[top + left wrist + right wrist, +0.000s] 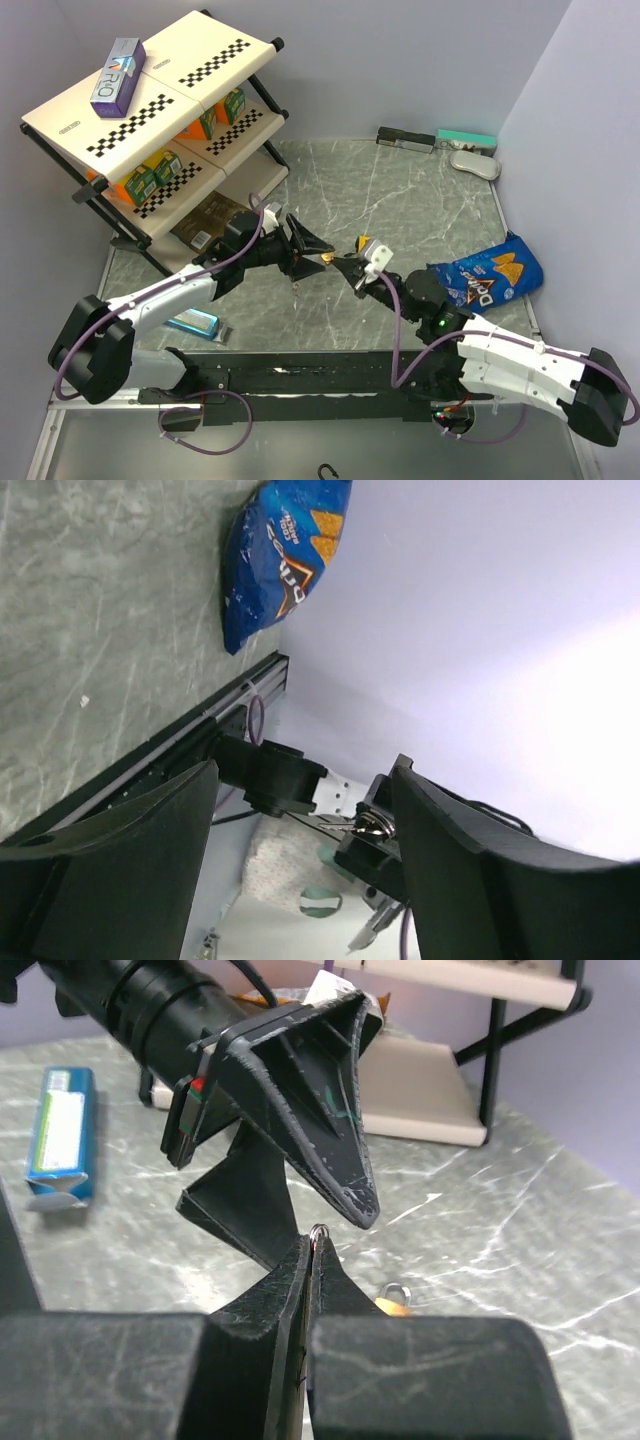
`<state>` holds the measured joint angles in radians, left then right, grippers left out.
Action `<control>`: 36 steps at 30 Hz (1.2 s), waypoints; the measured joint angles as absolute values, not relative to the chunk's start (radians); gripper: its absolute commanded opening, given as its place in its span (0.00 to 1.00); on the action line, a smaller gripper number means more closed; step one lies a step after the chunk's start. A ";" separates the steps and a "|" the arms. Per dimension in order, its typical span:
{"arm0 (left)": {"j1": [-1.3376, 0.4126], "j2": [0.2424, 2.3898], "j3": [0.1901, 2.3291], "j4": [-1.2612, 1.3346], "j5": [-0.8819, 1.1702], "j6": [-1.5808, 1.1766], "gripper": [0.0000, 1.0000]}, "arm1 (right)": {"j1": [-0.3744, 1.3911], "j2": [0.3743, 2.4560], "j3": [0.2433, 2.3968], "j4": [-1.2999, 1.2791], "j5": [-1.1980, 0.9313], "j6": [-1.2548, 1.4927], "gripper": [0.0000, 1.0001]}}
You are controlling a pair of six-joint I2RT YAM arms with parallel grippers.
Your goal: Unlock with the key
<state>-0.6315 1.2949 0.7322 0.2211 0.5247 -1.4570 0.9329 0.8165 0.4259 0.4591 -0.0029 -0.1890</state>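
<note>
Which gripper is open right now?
The left gripper: its fingers are spread wide apart. The right gripper is pinched shut, with a small metal key showing at its fingertips.

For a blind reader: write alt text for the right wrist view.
The right gripper is shut on a small metal key, facing the open left gripper. A small padlock shows just beyond; a blue box lies on the table.
</note>
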 measured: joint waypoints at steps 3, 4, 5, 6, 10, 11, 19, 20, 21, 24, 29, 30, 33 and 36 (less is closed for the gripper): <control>-0.632 1.295 0.732 0.220 0.544 -1.481 0.70 | 0.981 0.826 0.420 0.481 0.043 -0.254 0.00; -0.632 1.295 0.732 0.219 0.550 -1.485 0.65 | 0.998 0.833 0.420 0.491 0.059 -0.276 0.00; -0.632 1.295 0.732 0.218 0.555 -1.488 0.63 | 1.016 0.842 0.420 0.501 0.076 -0.298 0.00; -0.632 1.295 0.732 0.218 0.559 -1.491 0.62 | 1.033 0.854 0.420 0.511 0.093 -0.321 0.00; -0.632 1.295 0.732 0.196 0.576 -1.489 0.49 | 1.105 0.898 0.419 0.547 0.170 -0.416 0.00; -0.632 1.295 0.733 0.188 0.580 -1.487 0.47 | 1.126 0.911 0.419 0.564 0.194 -0.442 0.00; -0.621 1.295 0.752 0.083 0.600 -1.452 0.32 | 1.220 0.997 0.407 0.681 0.323 -0.609 0.00; -0.617 1.295 0.752 0.076 0.605 -1.448 0.31 | 1.227 1.003 0.403 0.692 0.331 -0.624 0.00; -0.614 1.295 0.753 0.068 0.606 -1.444 0.30 | 1.231 1.010 0.401 0.698 0.338 -0.636 0.00; -0.599 1.295 0.757 0.032 0.611 -1.427 0.29 | 1.248 1.031 0.400 0.714 0.357 -0.678 0.00; -0.584 1.295 0.774 -0.017 0.625 -1.404 0.29 | 1.270 1.063 0.400 0.742 0.382 -0.738 0.00; -0.584 1.295 0.779 -0.028 0.628 -1.399 0.28 | 1.275 1.073 0.400 0.751 0.389 -0.752 0.00; -0.583 1.295 0.791 -0.039 0.636 -1.389 0.26 | 1.290 1.106 0.400 0.767 0.409 -0.788 0.00; -0.581 1.296 0.794 -0.055 0.636 -1.379 0.24 | 1.309 1.140 0.400 0.795 0.437 -0.828 0.00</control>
<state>-0.5812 1.2957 0.7937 -0.0551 0.6365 -1.3792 1.3090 1.1400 0.4000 0.7952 0.4370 -0.8280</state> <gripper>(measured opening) 0.262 0.014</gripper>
